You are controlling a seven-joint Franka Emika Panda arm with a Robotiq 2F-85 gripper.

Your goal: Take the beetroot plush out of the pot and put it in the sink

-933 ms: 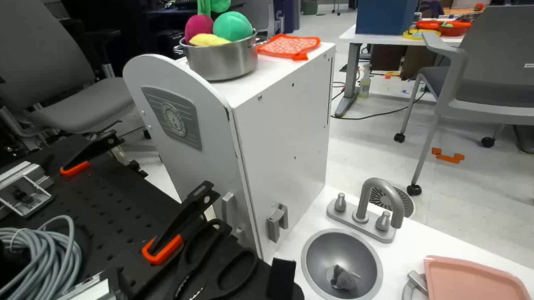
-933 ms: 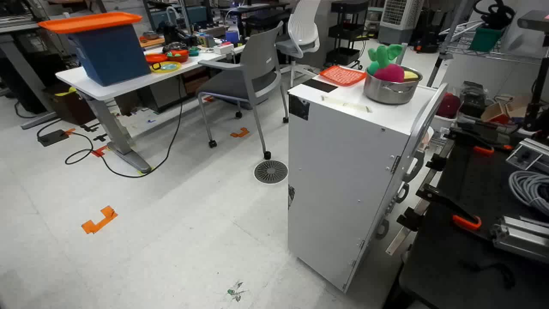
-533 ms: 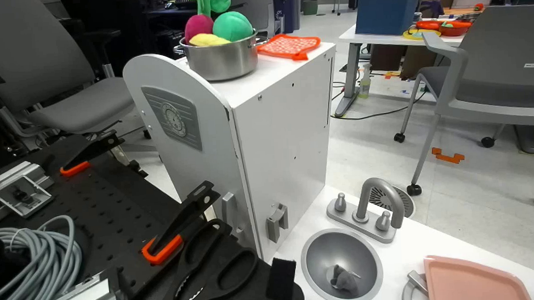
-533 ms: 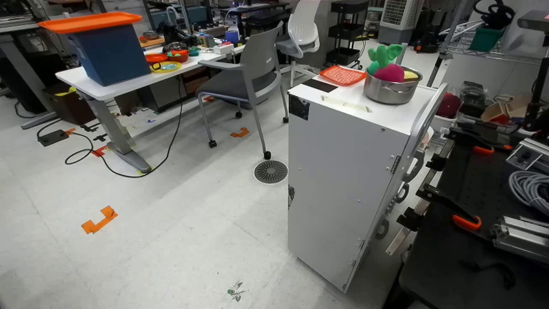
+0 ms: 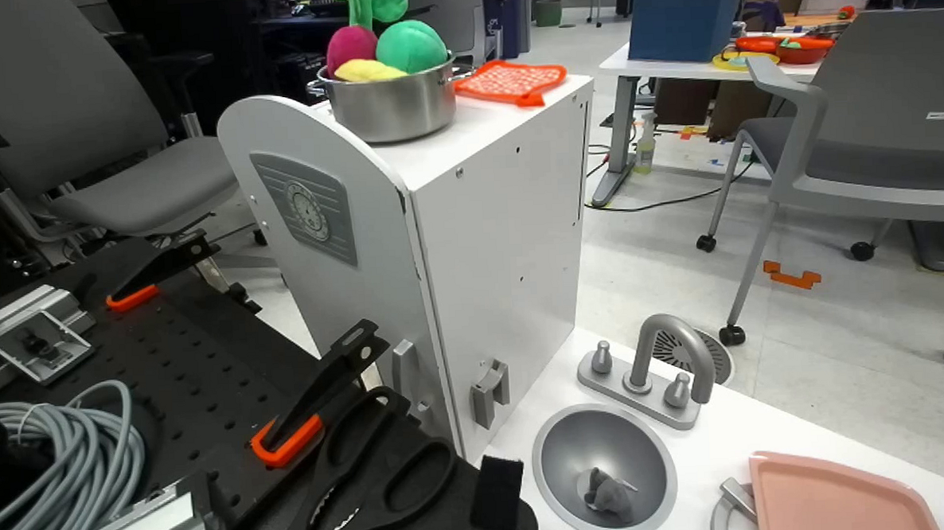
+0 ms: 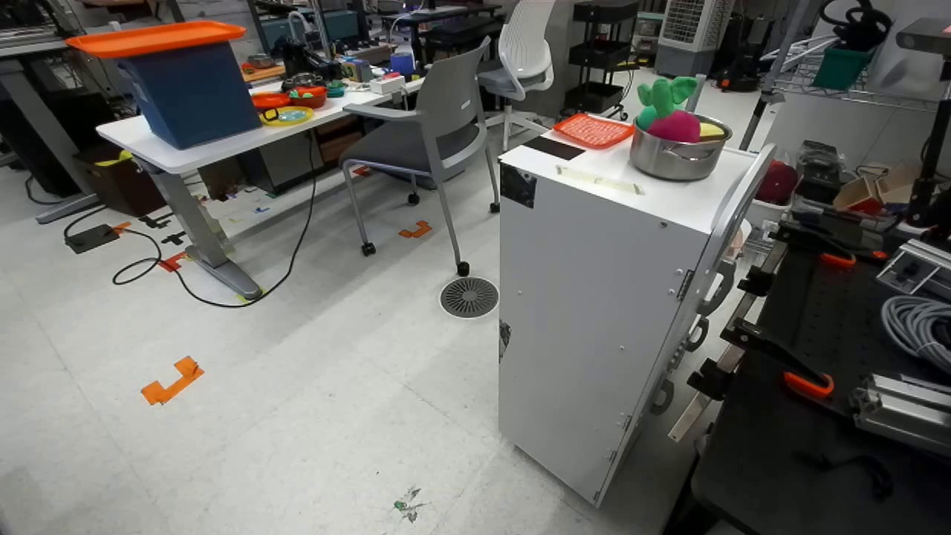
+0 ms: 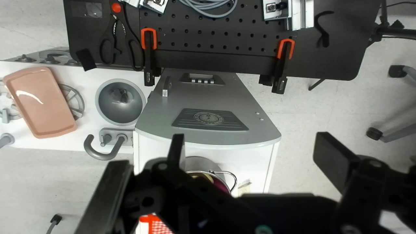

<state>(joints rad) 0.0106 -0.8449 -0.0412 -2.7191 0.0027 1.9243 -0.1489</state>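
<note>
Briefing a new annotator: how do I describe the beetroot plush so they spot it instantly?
Find the tall white cabinet; on its top, beside a flat red-orange lattice piece, stands a shiny steel pot. Poking out of that pot, the beetroot plush is the magenta one, unlike its neighbours, a plain round green plush and a yellow plush.

in an exterior view i see the beetroot plush (image 5: 349, 47), round and magenta, sitting in the far left pot (image 5: 393, 105), its green leaf poking up above the rim. the pot is shiny steel and upright. the round grey sink (image 5: 564, 452) lies lower, near and right.
</note>
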